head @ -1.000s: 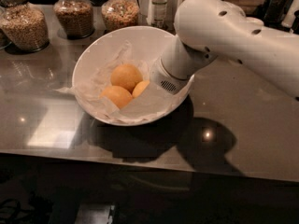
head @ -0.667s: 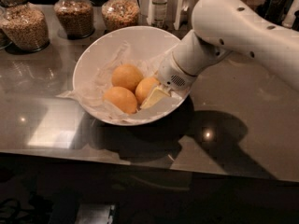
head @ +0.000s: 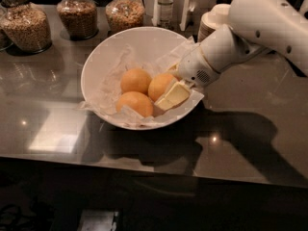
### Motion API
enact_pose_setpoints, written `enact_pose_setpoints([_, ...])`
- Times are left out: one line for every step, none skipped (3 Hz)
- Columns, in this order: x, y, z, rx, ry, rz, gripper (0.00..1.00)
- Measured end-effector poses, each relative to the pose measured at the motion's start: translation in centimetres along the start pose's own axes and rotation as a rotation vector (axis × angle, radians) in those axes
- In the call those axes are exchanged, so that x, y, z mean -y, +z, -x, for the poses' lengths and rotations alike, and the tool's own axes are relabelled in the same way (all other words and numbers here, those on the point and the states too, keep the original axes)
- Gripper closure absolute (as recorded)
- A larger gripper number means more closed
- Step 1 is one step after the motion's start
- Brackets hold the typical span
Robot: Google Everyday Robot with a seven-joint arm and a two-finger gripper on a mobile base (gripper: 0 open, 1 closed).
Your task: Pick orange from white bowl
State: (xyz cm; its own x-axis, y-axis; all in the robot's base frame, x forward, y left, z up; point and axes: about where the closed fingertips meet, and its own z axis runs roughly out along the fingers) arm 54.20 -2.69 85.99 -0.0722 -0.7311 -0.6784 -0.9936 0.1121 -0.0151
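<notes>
The white bowl (head: 103,57), lined with crumpled white paper, stands on the dark counter and holds three oranges. My gripper (head: 166,86) reaches into the bowl from the right on the white arm (head: 250,28). Its fingers (head: 173,95) sit on either side of the rightmost orange (head: 158,84), one in front and one behind, and close on it. The other two oranges lie to its left: one at the back (head: 135,80) and one at the front (head: 134,103).
Three glass jars of grain (head: 77,16) stand along the back of the counter, with a bottle (head: 165,4) beside them. A stack of small white bowls (head: 214,14) sits behind my arm. The counter's front edge (head: 144,165) runs below the bowl.
My arm has drawn up and back to the right, uncovering the rightmost orange, which now shows between my fingers. The other two oranges have shifted a little to the right with the bowl.
</notes>
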Motion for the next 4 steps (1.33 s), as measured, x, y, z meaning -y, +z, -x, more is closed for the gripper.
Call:
enact_pose_setpoints([-1.2, -7.7, 1.2, 0.180, -0.101, -0.019, 1.00])
enact_pose_setpoints([-3.4, -14.1, 2.1, 0.261, -0.224, -0.079, 1.00])
enact_pose_setpoints([-7.4, -18.4, 3.4, 0.334, -0.352, -0.139, 1.00])
enact_pose_setpoints([-12.2, -19.9, 4.3, 0.398, -0.457, -0.170, 1.00])
